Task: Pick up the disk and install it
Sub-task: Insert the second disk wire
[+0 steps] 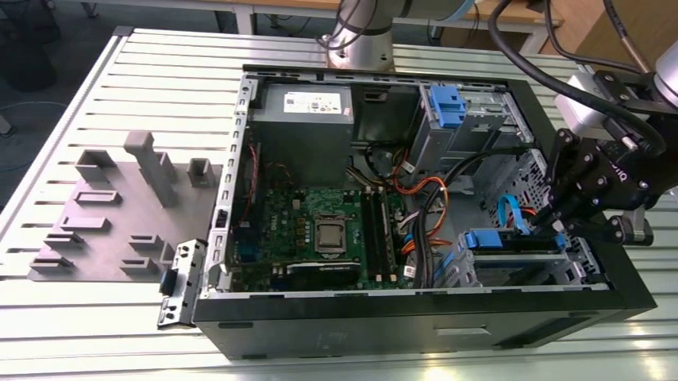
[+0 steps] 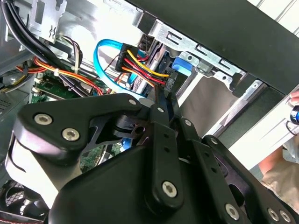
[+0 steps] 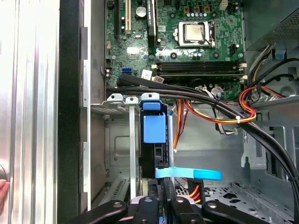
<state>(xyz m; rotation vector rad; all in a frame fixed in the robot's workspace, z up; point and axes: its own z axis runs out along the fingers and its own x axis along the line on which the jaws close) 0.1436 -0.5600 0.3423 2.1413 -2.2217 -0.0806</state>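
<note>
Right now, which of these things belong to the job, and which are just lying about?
Job: gripper, disk, case.
Lying about: slotted grey block, metal bracket, motherboard, power supply, cables.

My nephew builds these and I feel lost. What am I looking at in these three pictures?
A robot arm is working inside an open computer case that lies on a slatted metal table. The exterior view looks from off the arm; both wrist views ride on the arm. Its black pincer reaches into the case at the exterior view's right, near a bay with blue plastic parts and bundled coloured wires. In the second wrist view the pincer looks shut. The green circuit board sits in the middle, and a grey plastic holder lies beside the case.
</note>
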